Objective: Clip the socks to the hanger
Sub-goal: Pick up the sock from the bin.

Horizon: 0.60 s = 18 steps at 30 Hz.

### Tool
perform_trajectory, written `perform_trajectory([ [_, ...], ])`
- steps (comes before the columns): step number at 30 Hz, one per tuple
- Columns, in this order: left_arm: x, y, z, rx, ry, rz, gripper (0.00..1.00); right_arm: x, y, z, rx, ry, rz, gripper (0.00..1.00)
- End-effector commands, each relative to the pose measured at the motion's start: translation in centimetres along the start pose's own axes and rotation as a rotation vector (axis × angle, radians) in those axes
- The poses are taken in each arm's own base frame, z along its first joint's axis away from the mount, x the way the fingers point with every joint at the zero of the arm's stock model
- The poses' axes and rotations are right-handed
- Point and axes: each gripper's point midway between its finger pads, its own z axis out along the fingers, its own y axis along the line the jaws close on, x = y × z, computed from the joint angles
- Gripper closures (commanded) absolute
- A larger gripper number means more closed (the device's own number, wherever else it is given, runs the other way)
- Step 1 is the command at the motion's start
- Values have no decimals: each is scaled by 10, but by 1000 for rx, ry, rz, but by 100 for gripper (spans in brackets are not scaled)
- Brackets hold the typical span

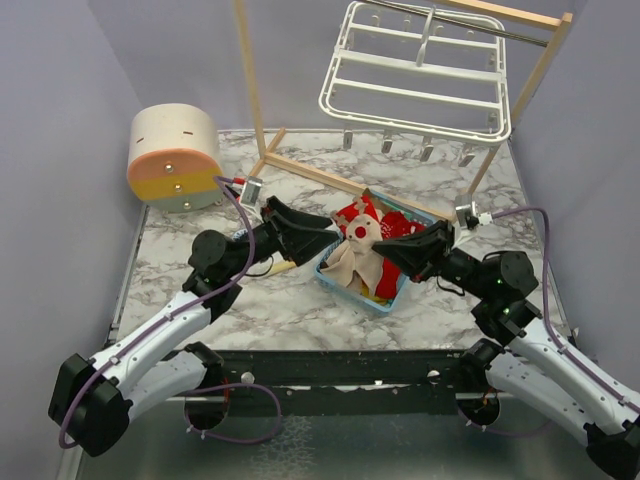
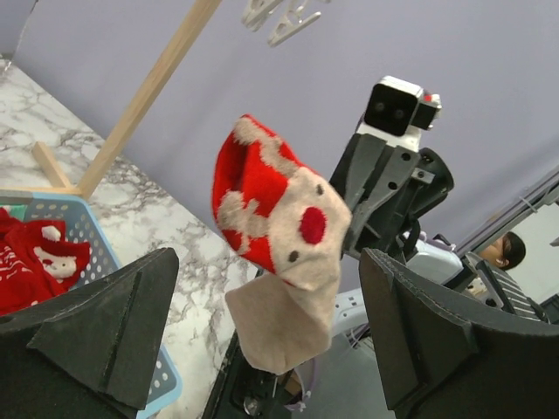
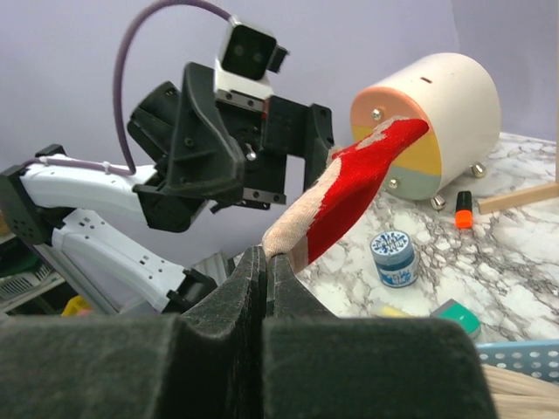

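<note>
Red-and-beige reindeer sock is pinched at a beige part by the right gripper, jaws fully closed on the fabric, red end sticking up and away. It sits centre frame in the top view, lifted above the basket, probably so it hangs free for a second grip. Facing it head-on is the left gripper, fingers spread wide, holding nothing. The sock is lined up between them in the wrist view; contact cannot be told.

Judgement: a handover or two-handed stretch is being set up before going to a clip.

Light-blue basket at centre of the top view holds more socks, mostly red with pale marks. The left wrist view shows red ones at lower left.

White hanger is upper right in the top view, hung tilted on the wooden stand. Its clips dangle along the near edge, and none that shows holds a sock, so clipping hasn't started.

Round beige-and-orange canister sits upper left, looks unrelated.
</note>
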Motion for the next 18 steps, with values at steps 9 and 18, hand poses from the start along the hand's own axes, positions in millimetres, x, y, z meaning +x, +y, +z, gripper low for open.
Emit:
perform_trajectory([
  [9, 1, -1, 18, 34, 26, -21, 11, -10, 16, 2, -83, -45, 10, 100],
  [18, -4, -14, 33, 100, 27, -27, 28, -6, 16, 1, -90, -38, 17, 100],
])
